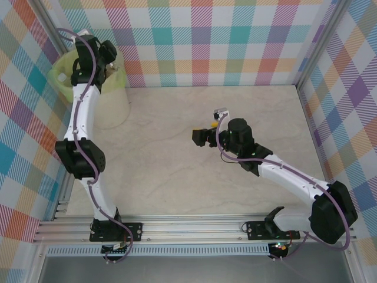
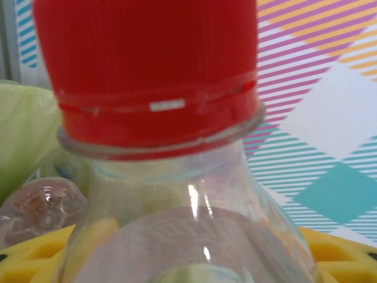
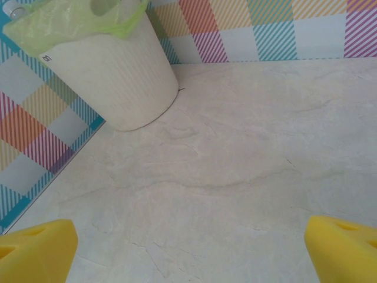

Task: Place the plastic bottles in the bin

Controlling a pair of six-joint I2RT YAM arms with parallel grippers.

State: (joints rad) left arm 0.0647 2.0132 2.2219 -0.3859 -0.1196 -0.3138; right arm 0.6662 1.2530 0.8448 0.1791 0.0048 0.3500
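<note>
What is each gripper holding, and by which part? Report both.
Left gripper holds a red-capped bottle by its body, below the neck. Right gripper is open, holding nothing.

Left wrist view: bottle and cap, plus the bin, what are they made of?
The bottle looks like clear glossy plastic: see-through wall, sharp highlights. Its cap: red opaque plastic, finely ribbed. The bin: white, matte, probably plastic, faint vertical ribs; its liner: thin crinkled yellow-green film.

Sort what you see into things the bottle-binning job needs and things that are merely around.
Job:
- red-capped bottle
- bin

Merely around:
- table
- checked walls
- metal rail
</note>
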